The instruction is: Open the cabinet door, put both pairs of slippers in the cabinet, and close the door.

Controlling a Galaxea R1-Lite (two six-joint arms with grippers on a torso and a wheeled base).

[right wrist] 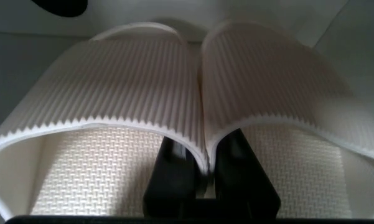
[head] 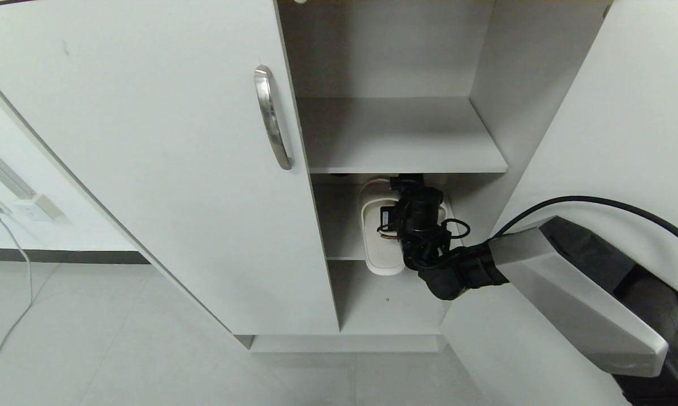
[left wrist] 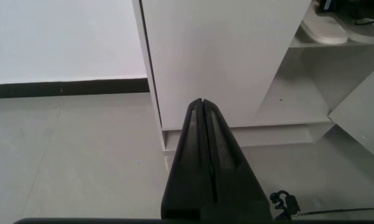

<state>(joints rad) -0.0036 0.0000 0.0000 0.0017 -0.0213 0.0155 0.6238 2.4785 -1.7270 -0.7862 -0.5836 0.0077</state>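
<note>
Right gripper (right wrist: 202,167), on the arm reaching into the open cabinet (head: 384,51), has its two dark fingers drawn in tight on the pair of white slippers (right wrist: 124,81), pinching the inner edges of the two ribbed straps together between them. The slippers lie side by side around the gripper, toes pointing away from it into the cabinet. Their heels jut out past the front edge of the lower shelf (head: 344,225) beneath it. Just above the gripper runs the upper shelf (head: 401,132). To the gripper's right the open door (head: 626,113) swings wide. To its left stands the closed door (head: 147,141) with its curved metal handle (head: 271,115).

Left gripper (left wrist: 202,107) hangs low over the pale floor (left wrist: 62,162), well apart from the slippers, its fingers pressed flat together with nothing between them. Ahead of it is the closed door's lower edge, and beyond that, off to its right, the slippers' heels on their shelf.
</note>
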